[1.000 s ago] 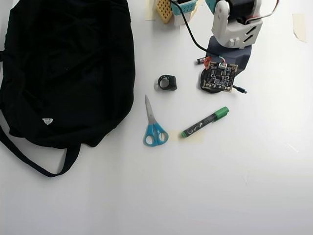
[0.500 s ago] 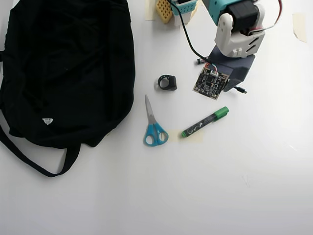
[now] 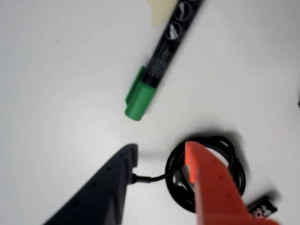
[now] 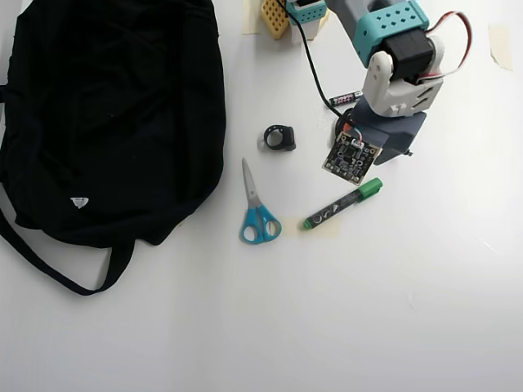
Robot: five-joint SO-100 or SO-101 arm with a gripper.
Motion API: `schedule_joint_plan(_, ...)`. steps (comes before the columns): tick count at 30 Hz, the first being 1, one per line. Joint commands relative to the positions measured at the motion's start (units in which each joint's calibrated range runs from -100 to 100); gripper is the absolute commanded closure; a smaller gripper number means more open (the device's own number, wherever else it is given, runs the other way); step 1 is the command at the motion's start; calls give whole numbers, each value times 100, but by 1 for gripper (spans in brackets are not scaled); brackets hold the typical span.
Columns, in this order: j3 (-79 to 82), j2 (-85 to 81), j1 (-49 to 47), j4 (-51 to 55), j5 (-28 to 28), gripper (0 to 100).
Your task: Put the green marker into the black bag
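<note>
- One large, soft black fabric bag fills the left of the overhead view, unmoved.
- Blue-handled steel scissors lie between it and the slim, green-capped dark marker, still flat on the white tabletop.
- The hand, fingers apart and empty, has come nearer the marker's cap from the far right, likely lining up a grasp.

green marker writing (white) — unreadable
</note>
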Motion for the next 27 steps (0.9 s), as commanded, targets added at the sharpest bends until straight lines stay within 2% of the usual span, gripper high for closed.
schedule_joint_plan(1, -248, 111, 239, 13, -26, 86)
schedule_joint_plan(8, -248, 618, 538, -22, 27, 75)
schedule_joint_plan(27, -1695, 1862, 658, 13, -26, 75)
